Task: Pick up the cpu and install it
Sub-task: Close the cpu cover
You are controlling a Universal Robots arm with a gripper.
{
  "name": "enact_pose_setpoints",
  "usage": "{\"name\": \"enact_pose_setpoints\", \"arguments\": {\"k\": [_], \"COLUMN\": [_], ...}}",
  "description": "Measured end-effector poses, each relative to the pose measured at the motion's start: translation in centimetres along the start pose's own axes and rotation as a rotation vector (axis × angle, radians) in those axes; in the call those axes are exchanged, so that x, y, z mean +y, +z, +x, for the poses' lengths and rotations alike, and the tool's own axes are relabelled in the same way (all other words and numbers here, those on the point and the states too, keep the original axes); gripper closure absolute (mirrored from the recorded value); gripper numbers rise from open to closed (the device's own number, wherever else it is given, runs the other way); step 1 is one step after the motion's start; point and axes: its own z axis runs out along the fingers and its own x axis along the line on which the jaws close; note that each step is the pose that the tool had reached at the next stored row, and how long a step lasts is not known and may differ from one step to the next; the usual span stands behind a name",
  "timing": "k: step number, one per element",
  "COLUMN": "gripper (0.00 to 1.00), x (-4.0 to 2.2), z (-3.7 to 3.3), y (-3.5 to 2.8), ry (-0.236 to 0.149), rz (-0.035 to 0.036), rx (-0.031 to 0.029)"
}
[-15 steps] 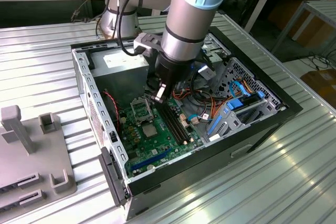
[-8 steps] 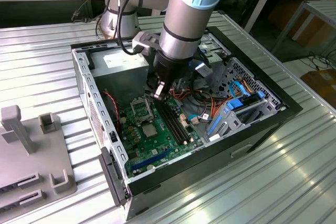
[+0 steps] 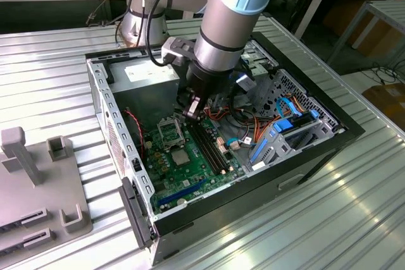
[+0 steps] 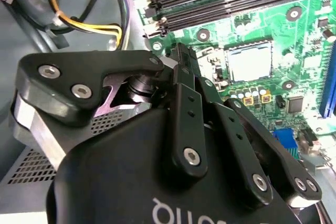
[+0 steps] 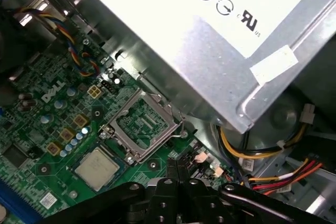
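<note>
Currently the cpu (image 3: 179, 156) lies flat on the green motherboard (image 3: 190, 178), silver-grey top facing up, just beside the silver socket frame (image 3: 169, 131). Being square, it has no long axis. In the first wrist view its edges (image 5: 97, 168) run about parallel to those of the socket frame (image 5: 142, 127), whose green centre is uncovered.

The claw (image 3: 192, 113) hangs inside the open computer case (image 3: 98, 93), above the board near the socket frame and apart from the cpu. In both wrist views its fingers (image 5: 173, 167) sit together with nothing between them.

Around the cpu, the long black memory slots (image 3: 209, 147) run on the exterior view's right. A blue slot (image 3: 183, 189) lies toward the case's near edge, and the socket frame stands on the far side. Beyond that frame the grey power-supply box (image 3: 149, 77) rises high, with coloured cables (image 5: 252, 150) bunched beside it close to the claw. The space straight above the cpu is free. The case walls close the board in on the exterior view's left and on its near side. The case rests on a ribbed metal desk (image 3: 354, 219).
</note>
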Motion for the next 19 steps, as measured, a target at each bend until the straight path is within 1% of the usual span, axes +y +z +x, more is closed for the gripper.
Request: {"name": "enact_pose_setpoints", "arguments": {"k": [3,7,8,11,19], "gripper": [0.89,0.89,0.89,0.89,0.89], "x": [-0.03,0.01,0.01,0.0,0.0], "z": [-0.05,-0.12,-0.12,-0.11,-0.12], "y": [0.19,0.4,0.45,0.6,0.61], "ry": [-0.008,-0.023,-0.026,-0.031,-0.034], "rz": [-0.005,-0.0158,-0.0172,-0.019,-0.0193], "rx": [-0.0039,-0.0131,-0.0141,-0.0154,-0.0153]}}
